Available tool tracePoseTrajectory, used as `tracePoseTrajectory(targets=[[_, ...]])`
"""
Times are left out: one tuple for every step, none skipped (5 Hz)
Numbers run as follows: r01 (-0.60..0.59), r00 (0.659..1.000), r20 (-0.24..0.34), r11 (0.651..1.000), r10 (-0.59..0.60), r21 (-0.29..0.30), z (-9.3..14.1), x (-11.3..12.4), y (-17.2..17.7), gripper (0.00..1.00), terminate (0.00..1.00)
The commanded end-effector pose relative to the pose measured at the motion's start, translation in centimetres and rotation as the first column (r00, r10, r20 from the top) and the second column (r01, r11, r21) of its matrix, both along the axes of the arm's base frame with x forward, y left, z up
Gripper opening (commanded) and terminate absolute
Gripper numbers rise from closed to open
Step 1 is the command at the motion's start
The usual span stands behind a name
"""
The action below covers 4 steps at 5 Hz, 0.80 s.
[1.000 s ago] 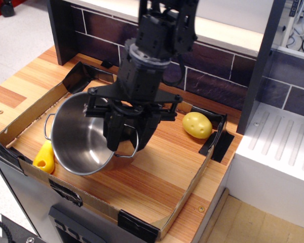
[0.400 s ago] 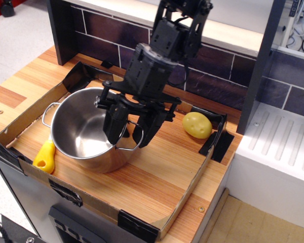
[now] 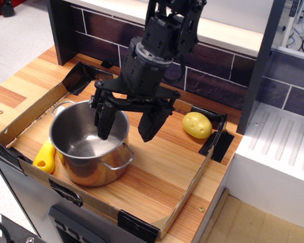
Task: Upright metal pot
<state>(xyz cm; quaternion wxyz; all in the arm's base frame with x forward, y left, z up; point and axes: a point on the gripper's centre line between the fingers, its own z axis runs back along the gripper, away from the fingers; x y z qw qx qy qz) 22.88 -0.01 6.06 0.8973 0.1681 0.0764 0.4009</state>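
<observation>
The shiny metal pot (image 3: 91, 152) stands upright on its base in the left part of the cardboard tray (image 3: 187, 195), mouth up, with wire loop handles at its front right and back left. My black gripper (image 3: 127, 125) hangs over the pot's right rim with its jaws spread wide. One finger (image 3: 103, 121) reaches down inside the pot, the other finger (image 3: 153, 124) hangs outside to the right. Neither finger clearly touches the wall.
A yellow potato (image 3: 196, 125) lies at the tray's right side. A yellow object (image 3: 44, 158) is wedged between the pot and the tray's front-left wall. A dark tiled back wall (image 3: 213, 71) and a white drainer (image 3: 281, 147) stand behind and right.
The pot went from tilted on its side, mouth toward the front, to standing upright. The gripper opened wide and let go of the rim.
</observation>
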Motion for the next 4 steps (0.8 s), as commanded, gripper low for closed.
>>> tracePoseTrajectory(targets=[[0.069,0.985,0.161,0.995,-0.057,-0.073,3.0,0.9,-0.4,1.0,0.0],[0.118,0.949,0.309,0.981,-0.066,-0.153,6.8,0.1,-0.3,1.0,0.0],[0.138,0.92,0.39,0.967,-0.045,-0.214,11.0,-0.9,0.6,1.0,0.0],[0.124,0.906,0.423,0.966,-0.017,-0.228,14.3,-1.2,2.0,1.0,0.0]])
